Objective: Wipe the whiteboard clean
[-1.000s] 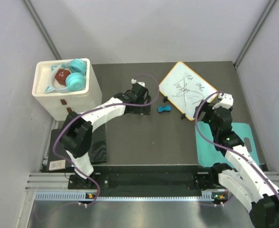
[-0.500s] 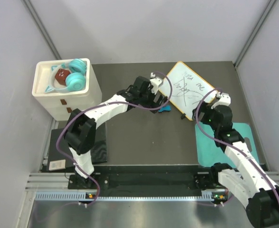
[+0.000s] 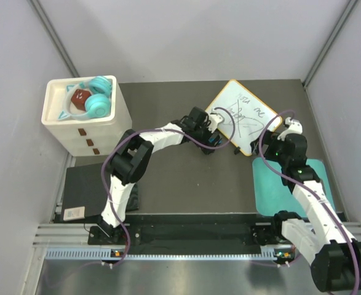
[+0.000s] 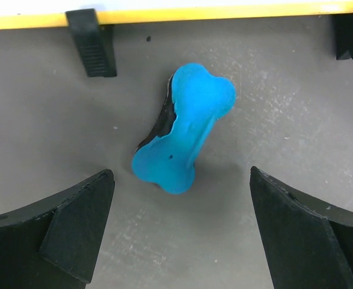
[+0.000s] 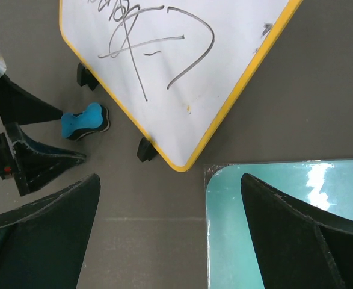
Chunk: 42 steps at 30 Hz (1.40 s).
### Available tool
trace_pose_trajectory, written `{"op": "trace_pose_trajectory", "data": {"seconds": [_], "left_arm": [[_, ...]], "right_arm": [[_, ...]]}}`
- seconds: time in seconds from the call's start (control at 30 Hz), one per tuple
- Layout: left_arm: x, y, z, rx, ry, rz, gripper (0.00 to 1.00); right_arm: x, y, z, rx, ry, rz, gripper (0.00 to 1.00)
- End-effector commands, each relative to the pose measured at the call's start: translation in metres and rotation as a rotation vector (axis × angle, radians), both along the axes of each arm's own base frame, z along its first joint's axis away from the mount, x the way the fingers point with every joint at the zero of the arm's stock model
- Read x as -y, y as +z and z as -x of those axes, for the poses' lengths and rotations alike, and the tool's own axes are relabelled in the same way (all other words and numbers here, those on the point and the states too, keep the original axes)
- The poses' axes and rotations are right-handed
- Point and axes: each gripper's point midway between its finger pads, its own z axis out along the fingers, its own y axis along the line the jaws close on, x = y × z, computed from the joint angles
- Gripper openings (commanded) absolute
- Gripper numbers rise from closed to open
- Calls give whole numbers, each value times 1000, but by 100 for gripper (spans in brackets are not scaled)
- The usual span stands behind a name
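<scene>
The whiteboard, white with a yellow frame and dark scribbles, lies tilted at the back right; it also shows in the right wrist view. Its frame edge and black clips show in the left wrist view. A blue bone-shaped eraser lies on the table just off that edge, also seen from above and in the right wrist view. My left gripper is open, just short of the eraser. My right gripper is open and empty above the board's near corner.
A teal mat lies at the right, just off the board's near corner. A white foam box with teal headphones stands at the back left. A black pad lies at the near left.
My left arm has reached right, from the table's middle to just over the blue eraser by the board's edge. My right gripper has barely moved.
</scene>
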Motion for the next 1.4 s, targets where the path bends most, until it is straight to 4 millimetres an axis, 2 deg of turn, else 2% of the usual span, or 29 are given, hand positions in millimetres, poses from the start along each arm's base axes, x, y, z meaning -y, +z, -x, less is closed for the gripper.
{"op": "trace_pose_trajectory", "data": {"seconds": [0.0,0.2,0.33,0.47,0.77,0.87,0.9,0.97,1.0,1.07,1.13,1.2,1.23,1.3,1.37], "left_arm": [[22,34,-26,124,2,58,98],[34,32,-32,120,0,83,98],[39,20,-33,95,-4,66,97],[43,12,-32,73,-9,56,89],[38,7,-27,66,-1,31,80],[33,1,-22,52,0,16,65],[31,1,-21,50,3,12,56],[26,-3,-16,41,8,2,52],[19,-12,-9,20,12,-12,51],[16,-12,-6,27,20,-11,47],[8,-11,-2,32,30,-19,37],[4,-5,1,38,36,-23,29],[2,-2,1,40,43,-26,19],[-1,8,0,50,58,-25,10],[0,22,-1,70,62,-10,6]], "right_arm": [[-1,6,-1,30,10,-20,99],[-2,7,1,36,13,-25,99],[-1,7,2,31,17,-17,99],[0,8,4,36,11,-11,99],[1,4,7,27,7,-6,99],[5,2,8,21,-11,0,99],[5,1,8,18,-13,2,99],[6,-2,9,10,-22,3,99],[7,-3,8,7,-27,0,99],[7,-9,9,-11,-29,-4,99],[6,-14,8,-26,-26,-22,99],[9,-21,6,-32,-37,-51,99],[2,-27,9,-45,-1,-70,99],[14,-27,4,-15,-34,-85,99],[12,-33,6,0,-17,-120,99]]}}
